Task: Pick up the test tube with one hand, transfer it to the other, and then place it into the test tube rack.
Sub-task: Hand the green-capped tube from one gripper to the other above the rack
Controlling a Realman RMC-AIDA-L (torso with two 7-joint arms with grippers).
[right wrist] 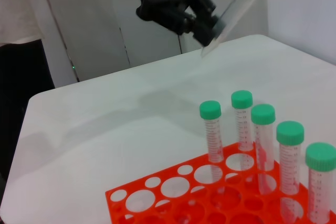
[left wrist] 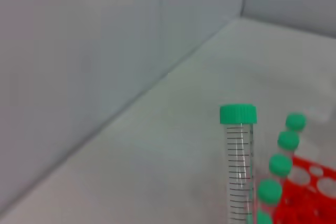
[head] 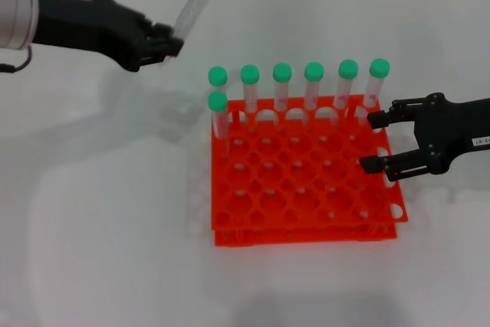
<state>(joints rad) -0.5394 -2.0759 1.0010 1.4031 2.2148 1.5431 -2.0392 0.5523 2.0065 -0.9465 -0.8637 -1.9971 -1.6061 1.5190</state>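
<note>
One tube [head: 193, 7] (cap up, tilted toward the right) is pinched near its base by the left gripper [head: 164, 45], aloft behind the rack [head: 306, 212]; right gripper [head: 373, 141], spread, waits opposite.

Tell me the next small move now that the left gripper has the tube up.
Probably bring the left gripper toward the right gripper for the handover: the test tube is held by its lower end, cap up, while the right gripper waits open over the rack.
</note>
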